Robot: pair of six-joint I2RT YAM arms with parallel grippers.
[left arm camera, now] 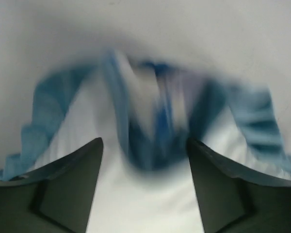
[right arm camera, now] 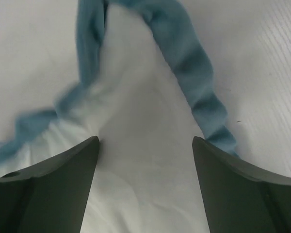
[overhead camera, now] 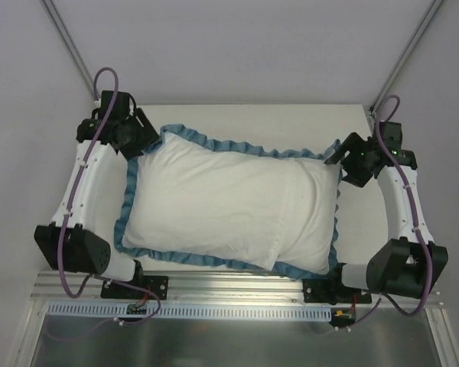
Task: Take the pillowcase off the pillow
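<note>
The pillowcase (overhead camera: 229, 199) lies plump on the table, white side up, its teal ruffled edge (overhead camera: 214, 145) all round. An overlapping flap edge (overhead camera: 279, 233) runs across the right part. The pillow is hidden inside the cover. My left gripper (overhead camera: 145, 144) is open over the far left corner; in the left wrist view (left arm camera: 144, 141) the blurred frill (left arm camera: 48, 107) and a blue printed fold (left arm camera: 153, 145) lie just ahead of its jaws. My right gripper (overhead camera: 336, 158) is open over the far right corner; in the right wrist view (right arm camera: 145, 140) white cloth (right arm camera: 145, 170) lies between its fingers and the frill (right arm camera: 194, 82) beyond.
The white table (overhead camera: 252, 115) shows bare at the back and at the right (overhead camera: 363, 222). An aluminium rail (overhead camera: 237, 294) carries the arm bases along the near edge. Two slanted frame posts (overhead camera: 69, 46) rise at the back corners.
</note>
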